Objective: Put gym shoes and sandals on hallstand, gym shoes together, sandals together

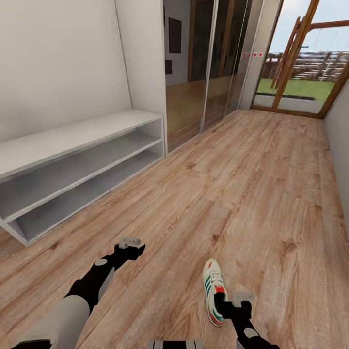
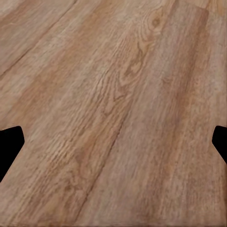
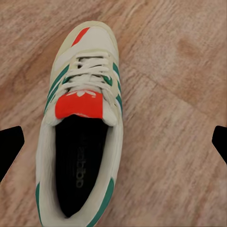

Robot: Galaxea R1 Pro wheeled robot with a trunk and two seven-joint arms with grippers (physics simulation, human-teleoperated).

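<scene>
The corridor floor [image 1: 252,184] stretches past the hallstand [image 1: 72,140], both its shelves bare. One gym shoe [image 1: 214,291] lies well out from the hallstand, the right gripper [image 1: 236,305] poised wide over it for a grasp; the left gripper [image 1: 130,248] hangs wide above bare planks.

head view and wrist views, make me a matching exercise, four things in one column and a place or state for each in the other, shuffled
Things:
1. gym shoe
2. white shoe rack
3. left end effector
4. glass door

Places or states:
A. at the far end of the corridor, with grass outside
B. lying on the wood floor beside the right end effector
C. against the left wall, both shelves bare
D. open over bare planks

Pairs: 1-B, 2-C, 3-D, 4-A
</scene>
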